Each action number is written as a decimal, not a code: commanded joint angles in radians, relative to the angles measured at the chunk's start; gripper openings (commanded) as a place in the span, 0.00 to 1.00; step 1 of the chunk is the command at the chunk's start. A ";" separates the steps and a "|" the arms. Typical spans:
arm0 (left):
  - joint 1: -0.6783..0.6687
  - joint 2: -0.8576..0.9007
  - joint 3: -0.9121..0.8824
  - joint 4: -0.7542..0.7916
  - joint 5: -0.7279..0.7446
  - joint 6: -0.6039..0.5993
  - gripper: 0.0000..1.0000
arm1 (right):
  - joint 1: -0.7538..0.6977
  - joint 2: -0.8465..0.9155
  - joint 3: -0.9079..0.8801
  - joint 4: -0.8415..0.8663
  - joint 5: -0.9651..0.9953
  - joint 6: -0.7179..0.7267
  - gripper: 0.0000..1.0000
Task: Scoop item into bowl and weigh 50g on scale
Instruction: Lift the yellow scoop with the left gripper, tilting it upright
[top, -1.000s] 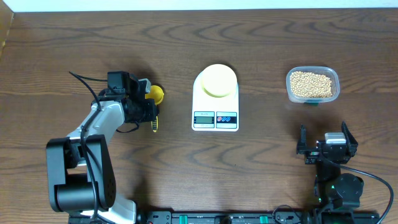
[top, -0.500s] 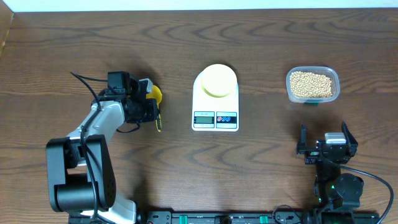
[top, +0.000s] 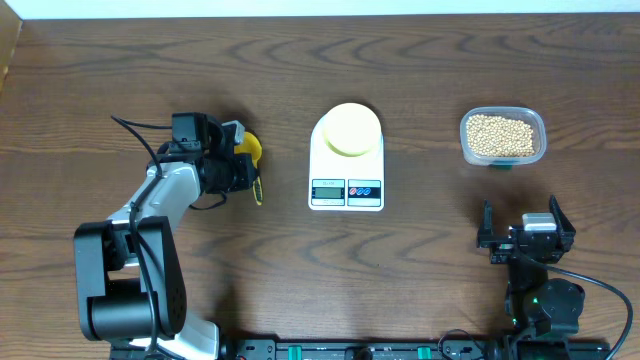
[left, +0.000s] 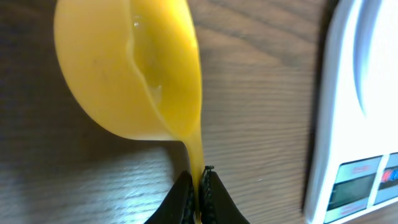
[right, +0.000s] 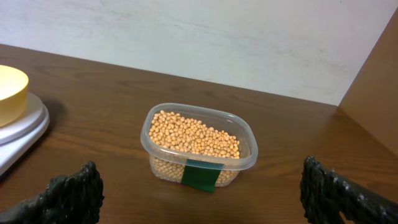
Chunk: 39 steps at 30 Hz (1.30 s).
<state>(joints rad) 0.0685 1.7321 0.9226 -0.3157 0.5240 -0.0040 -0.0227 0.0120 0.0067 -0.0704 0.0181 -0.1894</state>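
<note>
My left gripper (top: 247, 176) (left: 200, 186) is shut on the thin handle of a yellow measuring scoop (top: 252, 151) (left: 130, 68), whose empty cup lies on the table left of the scale (top: 346, 168) (left: 354, 124). The pale yellow bowl (top: 351, 129) (right: 9, 84) sits on the scale's platform and looks empty. The item, tan beans (top: 502, 135) (right: 193, 134), fills a clear tub (top: 540, 130) (right: 247, 158) at the far right. My right gripper (top: 521, 228) (right: 202, 199) stands open near the front edge, below the tub, with nothing between its fingers.
The scale's grey display (top: 328, 189) and red and blue buttons (top: 364, 189) face the front edge. A green label (right: 200, 175) marks the tub's near wall. A light wall (right: 186, 37) rises behind the table's far edge.
The left jaws have finished closing on the scoop's handle. The scoop has turned a little, its handle swinging right towards the scale. The right arm has not moved.
</note>
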 joint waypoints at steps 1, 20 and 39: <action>0.003 -0.015 0.013 0.027 0.122 -0.039 0.07 | 0.007 -0.004 -0.001 -0.004 -0.002 -0.006 0.99; 0.050 -0.026 -0.014 -0.019 0.118 -0.042 0.07 | 0.007 -0.004 -0.001 -0.004 -0.002 -0.006 0.99; 0.005 0.053 -0.038 -0.015 0.032 -0.042 0.34 | 0.007 -0.004 -0.001 -0.004 -0.002 -0.006 0.99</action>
<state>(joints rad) 0.0734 1.7515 0.8913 -0.3321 0.5690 -0.0540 -0.0227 0.0120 0.0067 -0.0704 0.0181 -0.1894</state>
